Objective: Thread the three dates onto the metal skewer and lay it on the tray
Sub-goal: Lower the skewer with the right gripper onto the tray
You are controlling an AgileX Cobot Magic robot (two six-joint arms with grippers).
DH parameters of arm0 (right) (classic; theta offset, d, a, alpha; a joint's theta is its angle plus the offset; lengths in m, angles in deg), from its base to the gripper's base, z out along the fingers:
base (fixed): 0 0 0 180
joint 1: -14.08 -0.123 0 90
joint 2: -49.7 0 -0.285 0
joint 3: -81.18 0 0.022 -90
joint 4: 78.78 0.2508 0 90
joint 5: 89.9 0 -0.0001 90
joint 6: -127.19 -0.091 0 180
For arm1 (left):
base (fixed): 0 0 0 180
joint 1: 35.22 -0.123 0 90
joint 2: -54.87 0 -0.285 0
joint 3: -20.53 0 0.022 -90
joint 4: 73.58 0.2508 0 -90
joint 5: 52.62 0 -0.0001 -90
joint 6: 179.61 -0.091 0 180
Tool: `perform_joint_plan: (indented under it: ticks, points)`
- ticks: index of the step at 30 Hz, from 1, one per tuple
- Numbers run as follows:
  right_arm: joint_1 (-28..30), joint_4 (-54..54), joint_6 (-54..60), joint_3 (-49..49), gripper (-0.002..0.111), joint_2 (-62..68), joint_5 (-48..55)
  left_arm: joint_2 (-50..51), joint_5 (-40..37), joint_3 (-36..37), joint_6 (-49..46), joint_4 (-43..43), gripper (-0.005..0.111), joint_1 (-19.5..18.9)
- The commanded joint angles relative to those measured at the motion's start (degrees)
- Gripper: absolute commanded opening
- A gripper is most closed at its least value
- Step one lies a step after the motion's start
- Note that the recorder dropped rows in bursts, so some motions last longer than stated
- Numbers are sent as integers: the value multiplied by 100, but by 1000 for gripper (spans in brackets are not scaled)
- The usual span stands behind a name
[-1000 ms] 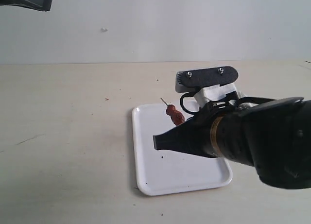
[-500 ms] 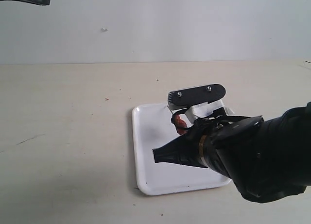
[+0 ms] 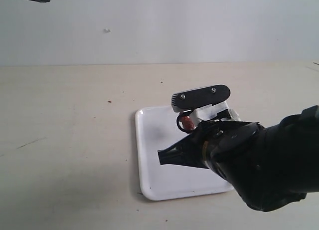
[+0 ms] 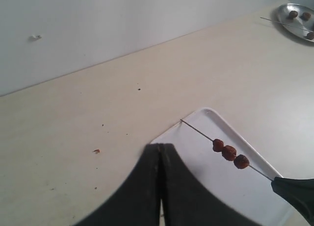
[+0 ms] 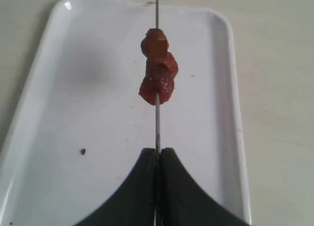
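Note:
The three dates sit bunched on the metal skewer, which runs lengthwise over the white tray. My right gripper is shut on the skewer's near end. The skewer's tip reaches the tray's far rim, and a soft shadow beside the dates suggests they hang just above the tray. In the exterior view only one date peeks out under the right wrist camera, above the tray. In the left wrist view the dates and skewer show too. My left gripper is shut and empty, high over the table.
A round metal plate with more dates and a thin skewer sits at the table's far side. A dark speck lies on the tray, and a small crumb on the table. The right arm covers the tray's right part.
My right gripper has come down and slightly left with the skewer, so the dates now sit low over the tray, mostly hidden behind the wrist camera. The left arm barely moved.

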Motion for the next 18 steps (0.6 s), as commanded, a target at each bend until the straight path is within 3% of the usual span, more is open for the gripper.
perform_joint_plan:
  ticks: [1,9,18]
  points:
    - [-13,-303,-166,-8,0,167,8,-47,70,18,-25,-70,0,-19]
    - [-13,-303,-201,-8,1,335,-7,-47,70,18,-88,-70,0,-19]
    - [-13,-435,-201,-8,22,408,-20,-47,60,18,-86,-70,0,-19]
